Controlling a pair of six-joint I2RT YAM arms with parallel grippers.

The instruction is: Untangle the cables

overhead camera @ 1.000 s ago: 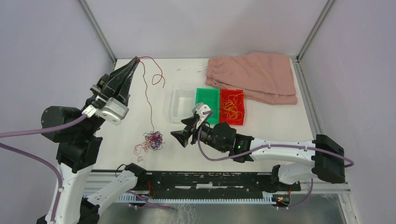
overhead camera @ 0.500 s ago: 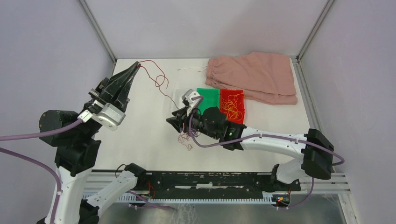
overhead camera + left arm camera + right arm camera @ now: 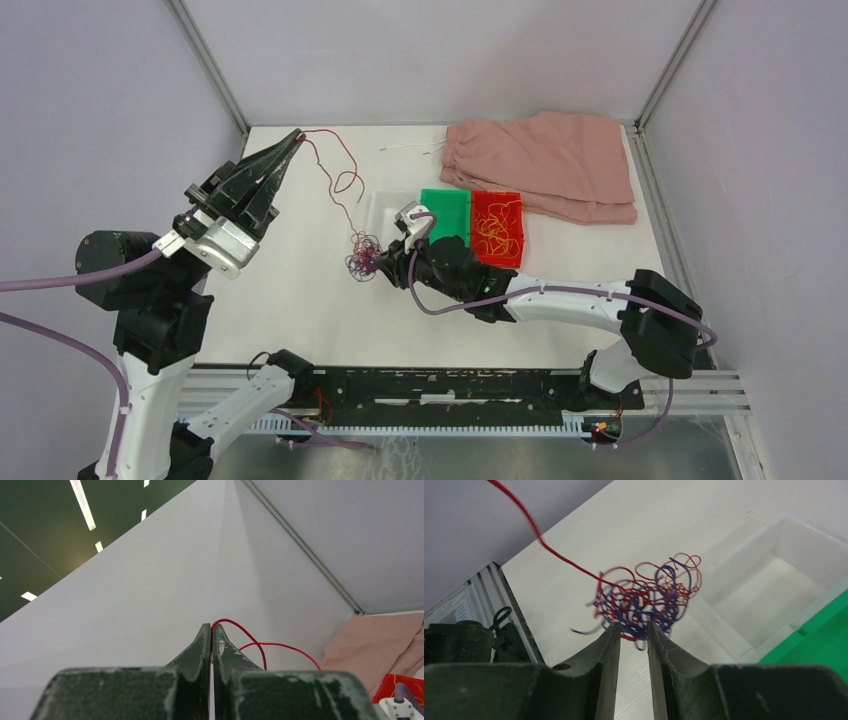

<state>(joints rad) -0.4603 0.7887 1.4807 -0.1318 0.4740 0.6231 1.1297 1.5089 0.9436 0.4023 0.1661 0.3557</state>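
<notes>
A small clump of red and dark blue-purple cables (image 3: 362, 255) sits at the tips of my right gripper (image 3: 381, 264), left of the trays. In the right wrist view the clump (image 3: 644, 600) hangs just beyond my right gripper's (image 3: 633, 624) narrowly parted tips, with no strands caught between them. One long red cable (image 3: 345, 182) curls up from the clump to my left gripper (image 3: 296, 136), raised at the far left. The left wrist view shows my left gripper (image 3: 212, 626) shut on that red cable (image 3: 255, 644). More yellow-orange cables lie in the red tray (image 3: 497, 228).
A clear tray (image 3: 378, 205), a green tray (image 3: 445, 208) and the red tray stand side by side mid-table. A pink cloth (image 3: 545, 160) with a white drawstring (image 3: 410, 148) lies at the back right. The clear tray's rim (image 3: 804, 527) is just beyond the clump.
My right gripper moved lower, and the clump is now at its tips. The red cable still hangs in slack loops. My left gripper barely moved.
</notes>
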